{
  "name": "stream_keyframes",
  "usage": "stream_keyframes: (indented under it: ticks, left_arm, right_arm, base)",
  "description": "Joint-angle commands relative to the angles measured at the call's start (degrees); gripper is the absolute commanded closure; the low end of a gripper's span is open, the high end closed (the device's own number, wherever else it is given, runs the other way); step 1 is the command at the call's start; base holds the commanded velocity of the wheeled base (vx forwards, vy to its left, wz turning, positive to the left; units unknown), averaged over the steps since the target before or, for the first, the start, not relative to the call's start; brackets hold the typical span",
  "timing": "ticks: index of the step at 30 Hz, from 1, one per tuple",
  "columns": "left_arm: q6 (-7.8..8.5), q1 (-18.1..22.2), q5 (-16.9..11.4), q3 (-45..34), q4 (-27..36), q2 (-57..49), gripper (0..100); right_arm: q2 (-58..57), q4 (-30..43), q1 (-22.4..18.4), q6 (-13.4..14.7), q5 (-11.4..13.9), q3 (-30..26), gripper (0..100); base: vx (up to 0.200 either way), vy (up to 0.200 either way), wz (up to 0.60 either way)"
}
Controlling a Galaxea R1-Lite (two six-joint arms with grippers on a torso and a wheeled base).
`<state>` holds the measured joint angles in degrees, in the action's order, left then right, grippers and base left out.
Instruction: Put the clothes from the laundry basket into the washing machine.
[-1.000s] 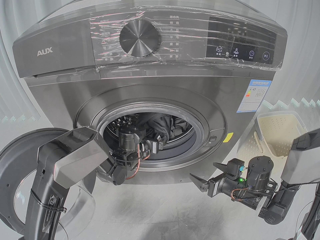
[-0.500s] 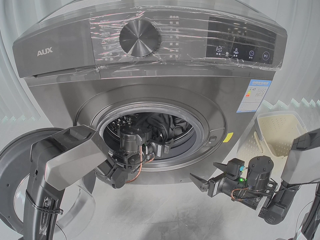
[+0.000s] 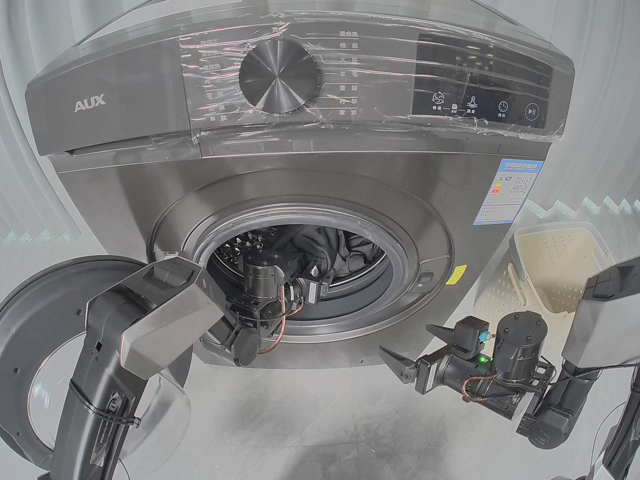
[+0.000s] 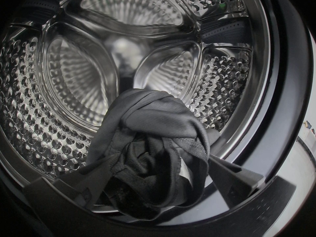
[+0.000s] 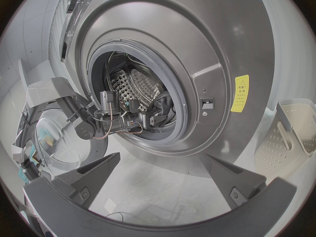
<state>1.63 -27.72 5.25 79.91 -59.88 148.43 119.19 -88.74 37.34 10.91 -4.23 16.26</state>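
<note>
The grey washing machine (image 3: 300, 168) stands with its round opening uncovered. A dark garment (image 3: 333, 251) is bunched at the mouth of the steel drum (image 4: 82, 66). My left gripper (image 3: 321, 287) sits inside the opening, open, its fingers spread on either side of the garment (image 4: 154, 142), which lies between them. The right wrist view shows that left gripper (image 5: 158, 118) at the door seal beside the garment (image 5: 164, 107). My right gripper (image 3: 407, 341) hangs open and holds nothing, low in front of the machine, left of the cream laundry basket (image 3: 560, 261).
The machine's round door (image 3: 40, 341) is swung open at the left, close beside my left arm. The laundry basket (image 5: 296, 129) leans tilted by the machine's right side, with no clothes showing in it. Bare grey floor (image 3: 333, 421) lies in front.
My left arm drew back and down a little, then returned toward the drum. The garment has shifted slightly in the opening. The right arm has not moved.
</note>
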Motion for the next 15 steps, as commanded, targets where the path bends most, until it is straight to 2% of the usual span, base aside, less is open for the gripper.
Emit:
stream_keyframes:
  ticks: [1,5,8,11,15]
  left_arm:
    - [0.04,0.56,0.11,1.74,-0.06,1.33,100]
    - [-0.67,0.65,0.28,5.87,0.03,2.04,100]
    - [-1.37,1.44,3.18,12.90,0.20,4.50,100]
    - [-2.25,1.62,3.97,17.47,0.29,6.43,100]
    - [-2.34,1.88,4.50,22.40,0.29,8.80,100]
  right_arm:
    - [-0.27,-0.03,0.10,-0.01,0.01,0.00,0]
    - [-0.54,-0.03,0.10,-0.01,0.01,0.17,0]
    - [-0.36,-0.03,0.10,-0.01,0.01,0.35,0]
    - [-0.18,-0.03,0.10,-0.01,0.01,0.44,0]
    - [-0.10,-0.03,0.10,0.08,0.01,0.44,0]
  base:
    - [0.000,0.000,0.00]
    - [0.000,0.000,0.00]
    - [0.000,0.000,0.00]
    - [0.000,0.000,0.00]
    - [0.000,0.000,0.00]
